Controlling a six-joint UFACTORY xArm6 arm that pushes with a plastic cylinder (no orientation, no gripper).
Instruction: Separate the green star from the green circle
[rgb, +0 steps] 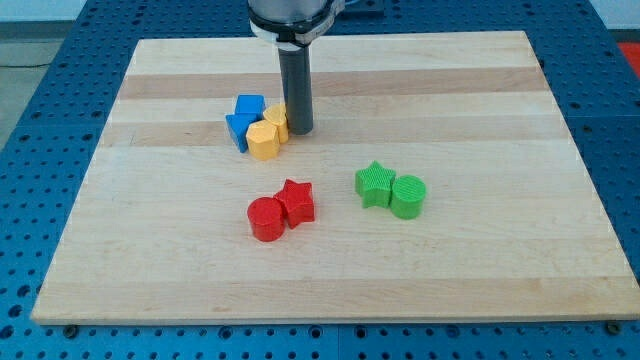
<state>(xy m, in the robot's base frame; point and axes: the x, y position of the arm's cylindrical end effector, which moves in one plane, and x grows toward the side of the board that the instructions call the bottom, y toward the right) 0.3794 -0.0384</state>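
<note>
Currently my tip (300, 131) sits upper centre of the frame, bare rod, grasping nothing, touching a yellow block (277, 121). Second yellow block (263, 142) and two blue blocks (243, 119) cluster at its left. Green star (374, 184) touches green circle (408, 196) centre-right. Red circle (266, 218) touches red star (296, 201) lower centre.

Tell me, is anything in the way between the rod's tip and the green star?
Nothing visible is. My tip stands beside the yellow blocks at the view's top; the green star, touching the green circle, lies lower right across bare board. The red star sits off that line.
</note>
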